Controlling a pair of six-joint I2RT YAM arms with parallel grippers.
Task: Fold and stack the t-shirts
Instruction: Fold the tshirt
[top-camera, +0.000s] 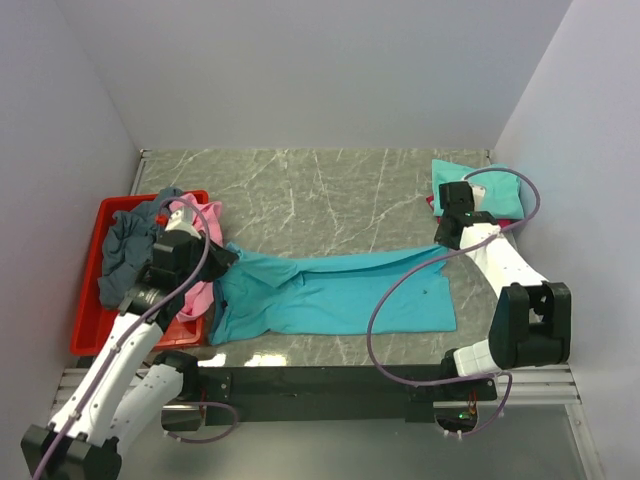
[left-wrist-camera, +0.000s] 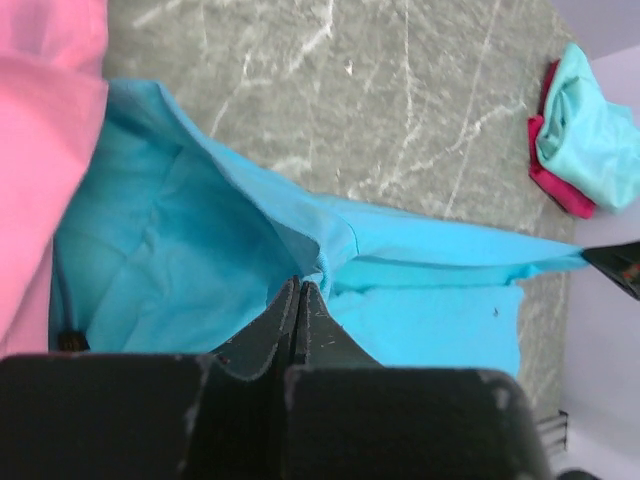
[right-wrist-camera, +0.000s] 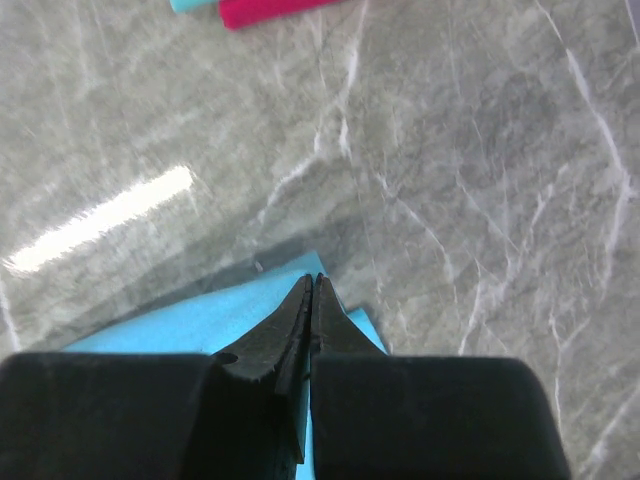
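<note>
The turquoise t-shirt (top-camera: 330, 295) lies across the middle of the table, its upper edge pulled taut between both grippers. My left gripper (top-camera: 222, 257) is shut on the shirt's left end, and the cloth shows at its tips in the left wrist view (left-wrist-camera: 300, 286). My right gripper (top-camera: 447, 240) is shut on the right end (right-wrist-camera: 314, 281). The pink t-shirt (top-camera: 205, 222) hangs over the red tray's right side. The slate-grey t-shirt (top-camera: 128, 250) lies bunched in the tray. The folded mint-green t-shirt (top-camera: 480, 186) rests on the crimson one (top-camera: 432, 203) at the back right.
The red plastic tray (top-camera: 88, 320) stands at the left edge of the table. White walls close in the left, back and right sides. Bare marble table top (top-camera: 320, 195) lies behind the turquoise shirt. Purple cables loop over both arms.
</note>
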